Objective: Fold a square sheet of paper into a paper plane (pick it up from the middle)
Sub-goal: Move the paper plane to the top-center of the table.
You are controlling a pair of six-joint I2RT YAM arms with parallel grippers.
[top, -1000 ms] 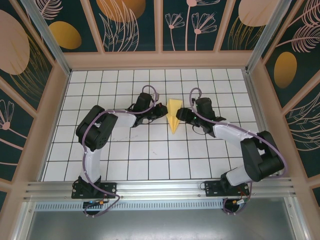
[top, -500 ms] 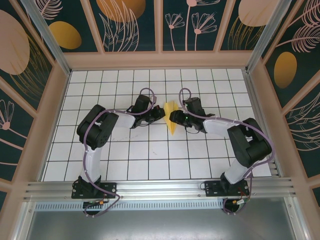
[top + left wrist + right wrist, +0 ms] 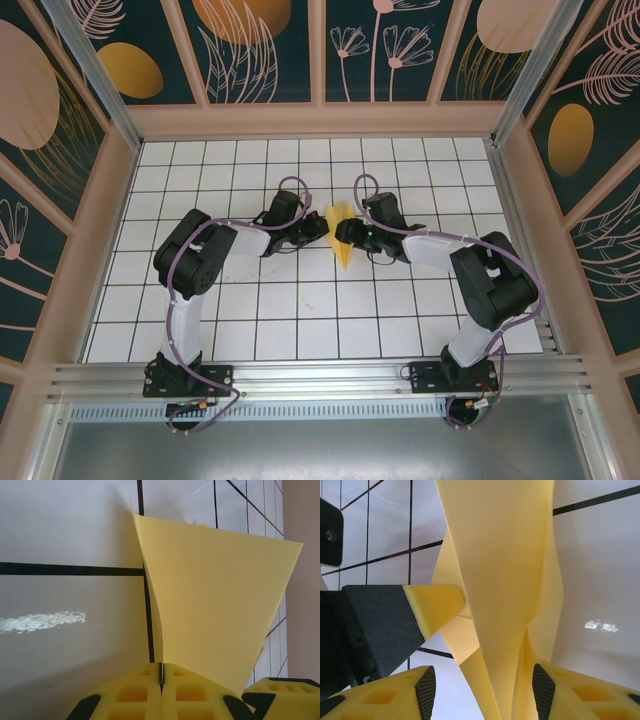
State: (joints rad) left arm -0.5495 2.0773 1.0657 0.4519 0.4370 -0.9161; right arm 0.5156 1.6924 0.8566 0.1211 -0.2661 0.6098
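The paper plane [image 3: 344,252], a narrow yellow dart with its tip towards the arms, stands on edge mid-table between both grippers. As a flat square, the sheet of paper is out of view; the yellow paper is folded. My left gripper [image 3: 323,228] is shut on the plane's edge, and in the left wrist view the paper plane [image 3: 215,595] fans out from the closed left gripper [image 3: 162,672]. My right gripper [image 3: 343,232] is open, and in the right wrist view the folded paper plane [image 3: 505,555] rises between the spread pads of the right gripper [image 3: 484,687].
White grid-tiled table [image 3: 300,310] with wooden walls round it. The left gripper's finger [image 3: 432,605] sits close beside the plane in the right wrist view. A right gripper finger [image 3: 285,695] shows at the lower right of the left wrist view.
The right arm has swung left towards the plane, so its open gripper now straddles the paper. The left gripper has edged slightly left with the plane held.
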